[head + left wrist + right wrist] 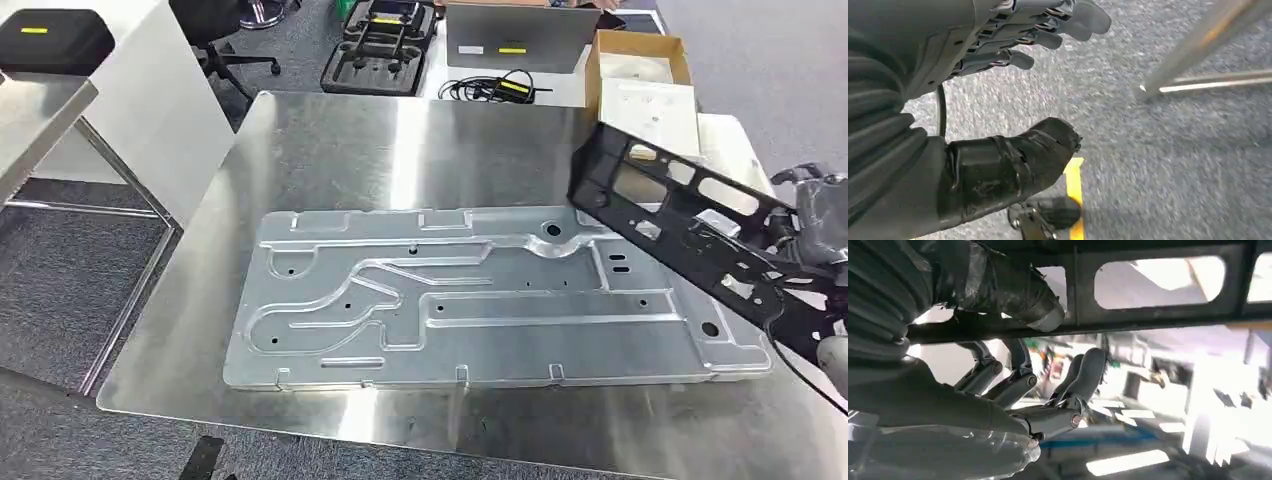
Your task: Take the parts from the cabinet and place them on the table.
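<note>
Parts, two in sight: a silver stamped panel [480, 300] lies flat on the steel table [330, 140], apparently delivered, and a black slotted frame [690, 225] is carried tilted above the table's far-right side, one end over the panel's corner, so by my reckoning its set-down is left. Right hand [1013, 365] holds the frame, thumb pressed on one face of a bar and fingers hooked behind it; left hand [998, 105] hangs over carpet with fingers apart, holding nothing. Cabinet unseen, remaining count unknowable; frame's near end cut off.
</note>
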Controlling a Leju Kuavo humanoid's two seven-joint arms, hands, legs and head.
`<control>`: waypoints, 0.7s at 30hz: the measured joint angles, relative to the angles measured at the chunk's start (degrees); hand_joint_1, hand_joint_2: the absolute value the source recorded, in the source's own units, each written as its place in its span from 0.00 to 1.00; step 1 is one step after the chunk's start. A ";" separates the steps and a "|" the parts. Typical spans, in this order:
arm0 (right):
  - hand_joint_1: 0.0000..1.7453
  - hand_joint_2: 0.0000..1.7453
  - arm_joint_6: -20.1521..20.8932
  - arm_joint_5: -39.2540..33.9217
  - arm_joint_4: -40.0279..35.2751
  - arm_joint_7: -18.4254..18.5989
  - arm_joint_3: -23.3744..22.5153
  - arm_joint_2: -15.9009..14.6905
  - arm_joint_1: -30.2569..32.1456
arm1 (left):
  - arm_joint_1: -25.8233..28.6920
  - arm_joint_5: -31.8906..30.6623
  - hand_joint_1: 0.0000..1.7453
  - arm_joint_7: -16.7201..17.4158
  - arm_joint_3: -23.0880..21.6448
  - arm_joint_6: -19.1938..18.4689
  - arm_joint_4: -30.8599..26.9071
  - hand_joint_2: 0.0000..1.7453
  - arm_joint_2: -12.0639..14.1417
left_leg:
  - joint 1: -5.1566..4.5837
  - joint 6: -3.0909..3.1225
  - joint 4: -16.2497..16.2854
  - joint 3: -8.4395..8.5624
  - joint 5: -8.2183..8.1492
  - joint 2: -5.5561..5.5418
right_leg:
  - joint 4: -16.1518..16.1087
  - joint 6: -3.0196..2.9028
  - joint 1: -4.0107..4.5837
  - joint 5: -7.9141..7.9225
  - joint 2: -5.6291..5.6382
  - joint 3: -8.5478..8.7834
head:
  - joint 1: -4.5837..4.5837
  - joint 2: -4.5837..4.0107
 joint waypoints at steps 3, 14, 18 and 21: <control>1.00 1.00 -0.79 -0.68 2.49 0.13 -2.08 -0.17 0.66 | -0.48 0.61 0.00 -0.44 0.00 -1.53 -0.02 1.00 -0.15 | 0.36 -1.01 10.53 -4.90 -5.15 0.15 | -0.05 -0.48 0.01 -0.22 -0.17 0.18 | -0.37 0.00; 1.00 1.00 -2.01 -1.68 7.75 0.13 -4.65 -0.20 5.20 | -0.45 0.74 0.00 -1.05 0.00 -3.67 -0.02 1.00 -0.07 | -0.45 1.29 -1.35 -0.26 1.94 0.07 | -1.10 1.04 0.07 -0.31 0.14 1.42 | -0.37 -0.02; 0.00 0.00 -2.05 -1.66 8.74 -0.02 -5.09 -0.35 5.42 | -0.57 0.72 0.00 -1.09 0.00 -3.67 -0.02 1.00 -0.11 | 0.02 2.13 -3.38 1.15 2.86 0.38 | 7.53 1.40 0.12 -5.57 0.01 -2.31 | -0.13 0.00; 0.00 0.00 -2.12 -1.64 9.51 -0.02 -5.11 -0.15 6.23 | -0.50 1.62 0.00 -0.44 0.00 -3.34 -0.02 0.00 -0.13 | -0.04 2.17 -3.08 1.18 2.58 0.37 | 14.12 1.90 0.01 -6.79 -0.02 -5.83 | -0.11 -0.02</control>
